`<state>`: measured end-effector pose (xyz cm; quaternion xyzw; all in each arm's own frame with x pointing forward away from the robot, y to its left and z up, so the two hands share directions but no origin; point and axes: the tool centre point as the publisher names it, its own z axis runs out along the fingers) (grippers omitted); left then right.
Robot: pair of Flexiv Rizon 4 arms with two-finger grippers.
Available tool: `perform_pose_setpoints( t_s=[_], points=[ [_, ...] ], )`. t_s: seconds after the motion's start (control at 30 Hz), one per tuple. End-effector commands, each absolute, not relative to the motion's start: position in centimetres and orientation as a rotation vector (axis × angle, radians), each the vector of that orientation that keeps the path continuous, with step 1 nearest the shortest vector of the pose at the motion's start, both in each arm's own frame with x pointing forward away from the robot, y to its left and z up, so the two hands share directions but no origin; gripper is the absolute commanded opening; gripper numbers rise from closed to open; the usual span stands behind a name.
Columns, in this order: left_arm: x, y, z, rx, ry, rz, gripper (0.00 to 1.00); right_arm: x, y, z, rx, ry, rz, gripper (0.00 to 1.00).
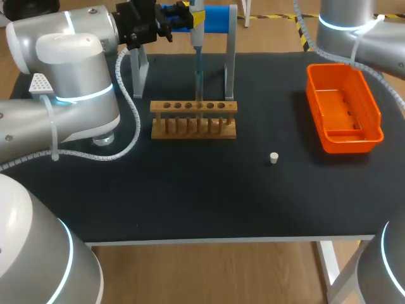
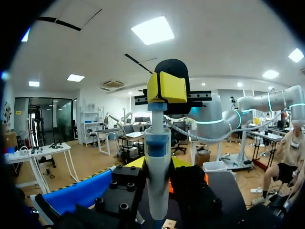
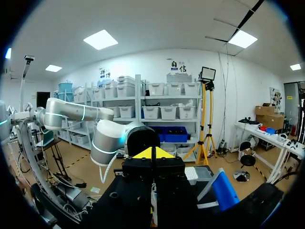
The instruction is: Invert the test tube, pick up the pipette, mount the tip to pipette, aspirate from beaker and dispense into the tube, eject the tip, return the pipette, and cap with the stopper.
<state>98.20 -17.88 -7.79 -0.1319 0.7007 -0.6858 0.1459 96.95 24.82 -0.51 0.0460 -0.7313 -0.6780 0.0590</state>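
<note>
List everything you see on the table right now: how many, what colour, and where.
table: one, black, under everything
rack: one, wooden, mid-table, row of holes on top
stand: one, grey with blue top, behind the rack
pipette: one, white and blue, upright over the rack
bin: one, orange, table's right side
stopper: one, white, alone between rack and bin
tray: one, white, dotted, mostly hidden behind the left arm
left arm: silver, table's left
right arm: silver, far right corner
left tool: shut on the pipette
right tool: shut, yellow tips together
</note>
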Motion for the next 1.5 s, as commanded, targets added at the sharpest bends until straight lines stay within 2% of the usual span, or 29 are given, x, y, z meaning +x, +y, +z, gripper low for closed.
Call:
perform_pose_setpoints(
  t_s=[0.03, 1.23, 1.5],
  points=[
    [98.2, -18.0, -7.9, -0.382, 2.011, -1.975, 0.0, 96.5, 24.6, -0.9, 0.13, -2.22, -2.055, 0.0],
    [98.2, -18.0, -7.9, -0.382, 2.011, -1.975, 0.0, 96.8, 24.3, -4.0, 0.071, -2.177, -2.04, 0.0],
    [98.2, -18.0, -7.9, -0.382, 2.011, -1.975, 0.0, 96.6, 24.0, -1.4, 0.178, -2.196, -2.096, 0.0]
  ],
)
